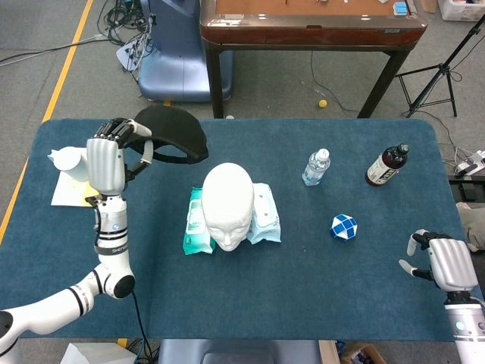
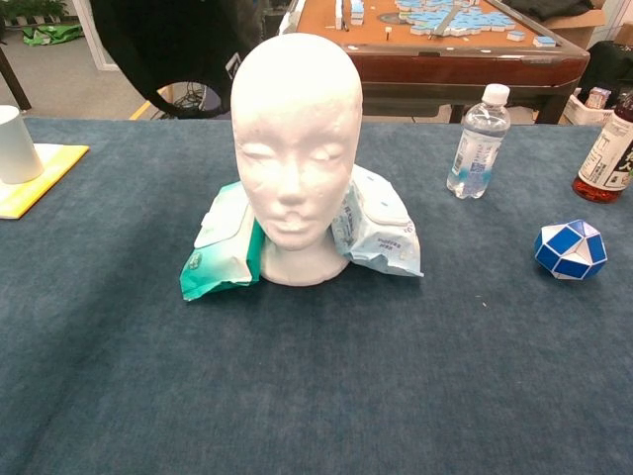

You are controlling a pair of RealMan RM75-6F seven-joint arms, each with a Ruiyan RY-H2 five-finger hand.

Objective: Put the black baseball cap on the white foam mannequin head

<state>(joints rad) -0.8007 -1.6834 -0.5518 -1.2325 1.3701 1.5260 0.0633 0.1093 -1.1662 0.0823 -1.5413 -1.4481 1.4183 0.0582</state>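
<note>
The white foam mannequin head [image 1: 228,203] stands upright mid-table, facing the robot, also large in the chest view [image 2: 297,148]. My left hand [image 1: 107,157] is raised above the table's far left and grips the black baseball cap [image 1: 171,133] by its rear strap. The cap hangs in the air just left of and behind the head's crown, seen as a dark shape [image 2: 173,49] at the top of the chest view. My right hand [image 1: 449,262] rests low at the near right corner, fingers loosely apart, holding nothing.
Two wet-wipe packs [image 1: 195,224] lie under and beside the head. A water bottle [image 1: 316,167], a dark bottle [image 1: 386,165] and a blue-white puzzle ball [image 1: 343,226] stand to the right. A white cup [image 1: 67,159] on a yellow pad sits far left.
</note>
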